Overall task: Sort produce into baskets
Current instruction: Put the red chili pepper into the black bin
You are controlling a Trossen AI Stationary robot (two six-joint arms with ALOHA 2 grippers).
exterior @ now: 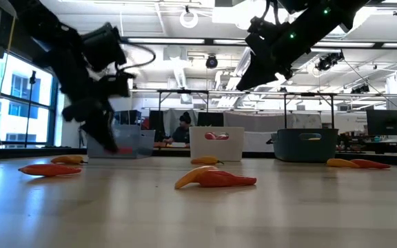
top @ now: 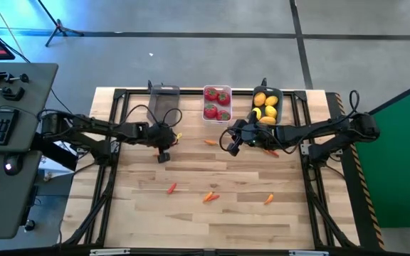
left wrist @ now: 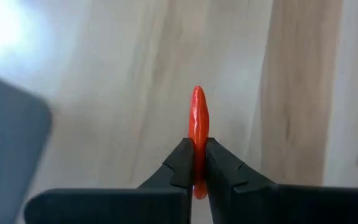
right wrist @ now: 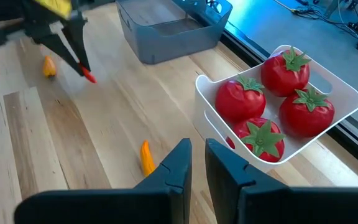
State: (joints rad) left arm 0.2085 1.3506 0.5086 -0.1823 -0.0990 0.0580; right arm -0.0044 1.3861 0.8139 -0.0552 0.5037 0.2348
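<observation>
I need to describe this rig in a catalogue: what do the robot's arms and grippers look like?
Both arms are dark, nearly black, jointed and slim, with black cables looping alongside them. The left gripper and the right gripper each end in two matte black fingers that taper to wedge-shaped tips. A small green light glows on the right arm near its wrist. I see a yellow tag on the left arm near its gripper.

- Table (top: pixel 212 171): pale wood planks, smooth, faint sheen.
- Red pepper piece (left wrist: pixel 198 124): glossy plastic.
- Tomatoes (right wrist: pixel 272 102): shiny plastic.
- White basket (right wrist: pixel 347 99): smooth plastic.
- Grey basket (right wrist: pixel 166 31): translucent plastic.
- Left gripper fingers (left wrist: pixel 180 165): matt black.
</observation>
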